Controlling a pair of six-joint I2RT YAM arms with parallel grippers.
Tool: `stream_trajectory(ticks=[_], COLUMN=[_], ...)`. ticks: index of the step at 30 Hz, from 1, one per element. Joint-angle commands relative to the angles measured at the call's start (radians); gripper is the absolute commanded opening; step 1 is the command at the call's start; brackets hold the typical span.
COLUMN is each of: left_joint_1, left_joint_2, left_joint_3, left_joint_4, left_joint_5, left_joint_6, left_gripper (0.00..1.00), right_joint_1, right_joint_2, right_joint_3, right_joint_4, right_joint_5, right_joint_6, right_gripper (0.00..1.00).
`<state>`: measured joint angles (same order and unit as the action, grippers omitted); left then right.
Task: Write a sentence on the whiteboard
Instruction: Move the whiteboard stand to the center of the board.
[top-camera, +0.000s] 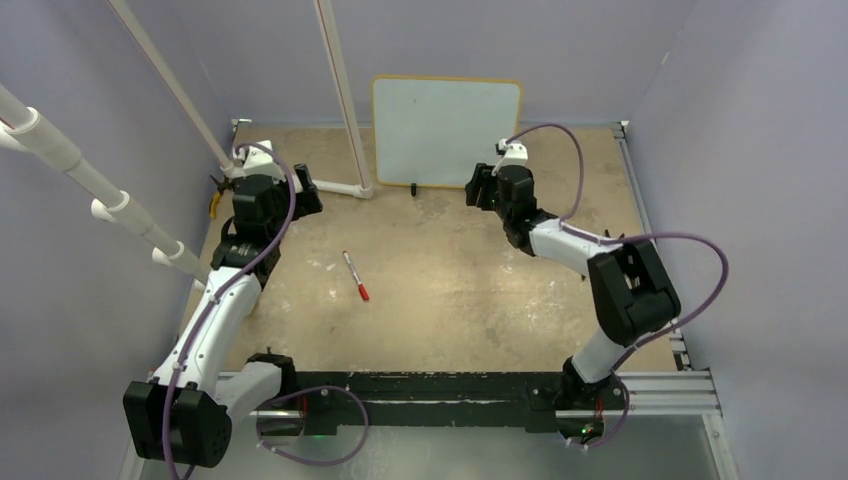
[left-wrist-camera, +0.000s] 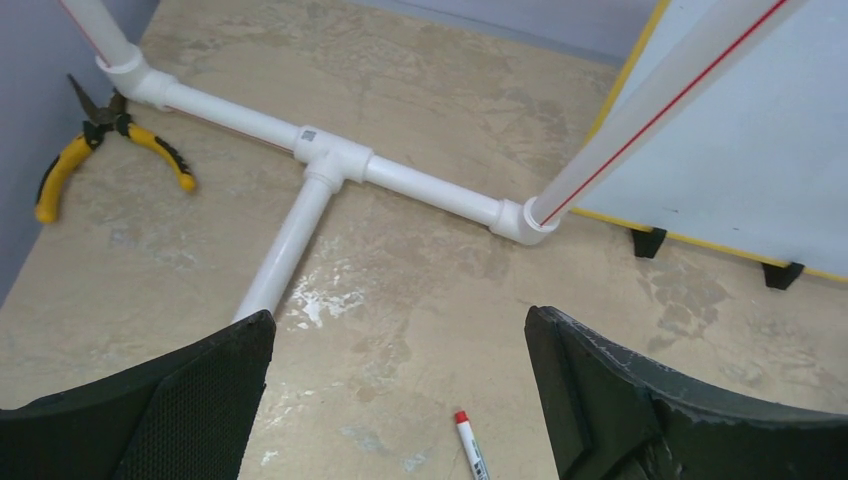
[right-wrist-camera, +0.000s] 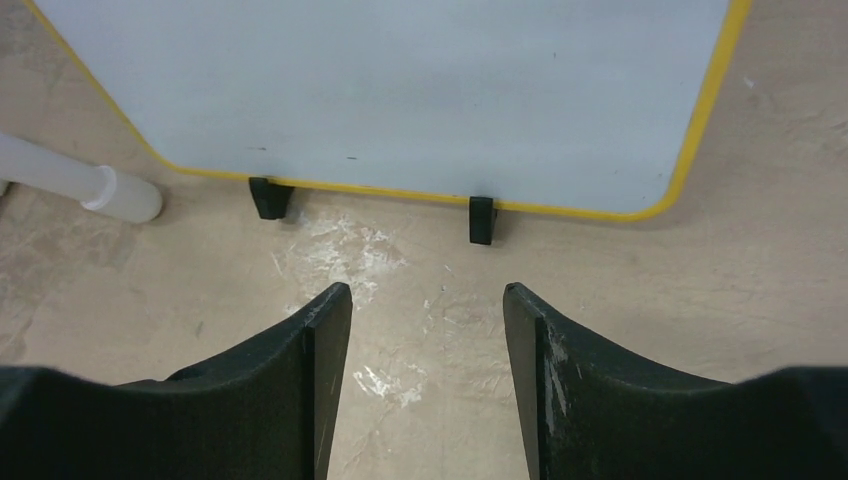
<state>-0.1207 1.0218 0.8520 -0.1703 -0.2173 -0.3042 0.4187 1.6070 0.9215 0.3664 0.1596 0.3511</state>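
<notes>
Both empty, jaws apart: left end effector (left-wrist-camera: 400, 330) at upper left, spread wide; right end effector (right-wrist-camera: 427, 295) right of centre, spread less, facing whiteboard (top-camera: 446, 130) upright at top centre. Red-capped marker (top-camera: 355, 276) lying on surface (top-camera: 450, 290) mid-frame.

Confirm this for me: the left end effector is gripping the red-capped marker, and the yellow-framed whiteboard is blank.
Not right on the grip. The red-capped white marker lies loose on the tan tabletop between the arms, and the left end effector stands open and empty, as the left wrist view shows. The yellow-framed white whiteboard is blank, as stated.
</notes>
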Motion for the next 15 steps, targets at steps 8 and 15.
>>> stream_trajectory(ticks=[8,15], left_joint_1=[-0.007,-0.008], left_joint_2=[-0.005,0.014], left_joint_3=[-0.019,-0.023], left_joint_4=[0.072,0.080], left_joint_5=[0.093,0.122], left_joint_6=[-0.034,-0.054], left_gripper=[0.94,0.94], right_joint_1=[0.012,0.014], right_joint_2=[0.251,0.319], right_joint_3=[0.122,0.143], right_joint_4=[0.072,0.113], right_joint_5=[0.071,0.087], right_joint_6=[0.051,0.018], right_gripper=[0.50,0.43])
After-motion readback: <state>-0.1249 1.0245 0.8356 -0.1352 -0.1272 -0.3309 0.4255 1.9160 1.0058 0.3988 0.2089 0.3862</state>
